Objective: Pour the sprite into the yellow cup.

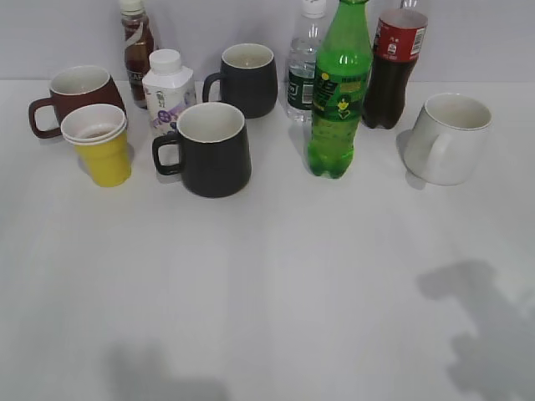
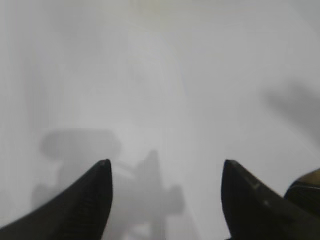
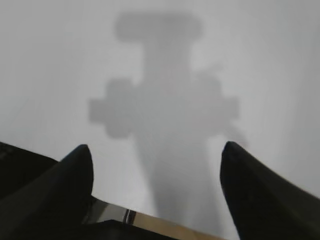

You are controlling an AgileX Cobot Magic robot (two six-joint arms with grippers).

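Note:
The sprite (image 1: 338, 96), a tall green bottle with a green-yellow label, stands upright at the back middle-right of the white table in the exterior view. The yellow cup (image 1: 100, 146), with white rim and inside, stands at the left in front of a brown-red mug (image 1: 77, 93). Neither gripper shows in the exterior view, only their shadows on the table near the front. My left gripper (image 2: 165, 167) is open and empty over bare table. My right gripper (image 3: 157, 152) is open and empty over bare table, its shadow below it.
Two dark mugs (image 1: 209, 149) (image 1: 247, 79), a white mug (image 1: 450, 138), a cola bottle (image 1: 393, 67), a clear water bottle (image 1: 305, 71), a small white milk bottle (image 1: 169, 92) and a brown drink bottle (image 1: 136, 46) stand along the back. The table's near edge shows in the right wrist view (image 3: 165, 225).

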